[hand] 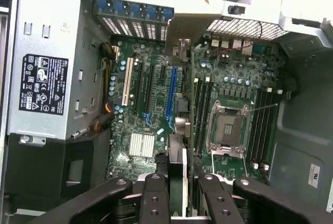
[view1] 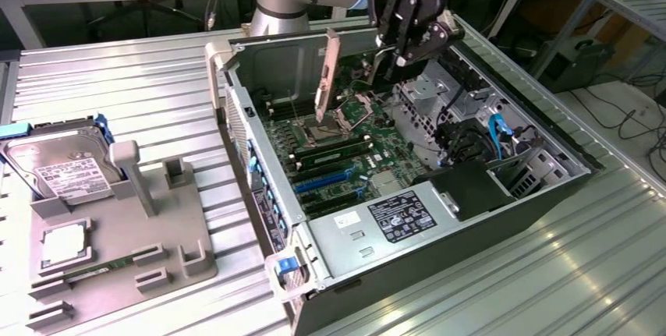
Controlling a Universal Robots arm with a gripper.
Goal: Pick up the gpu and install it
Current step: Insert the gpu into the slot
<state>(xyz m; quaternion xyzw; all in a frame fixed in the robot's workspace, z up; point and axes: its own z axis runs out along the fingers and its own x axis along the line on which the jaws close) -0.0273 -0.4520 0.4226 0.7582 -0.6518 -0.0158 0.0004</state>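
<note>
Gripper [hand: 179, 182] clamps the gpu [hand: 177, 154] above the motherboard [hand: 156, 86] — CPU socket [hand: 229, 129] just beside.

Reads "ROBOTIQ" in white on the black gripper [view1: 408, 59]. Cannot make out the fine print on the power supply's black label [view1: 401, 217] or the hard drive's white label [view1: 68, 174].

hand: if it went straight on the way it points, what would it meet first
Likely the motherboard: the hand points down at it, and the gpu it grips would touch first, near the blue slot; depth is unclear.
</note>
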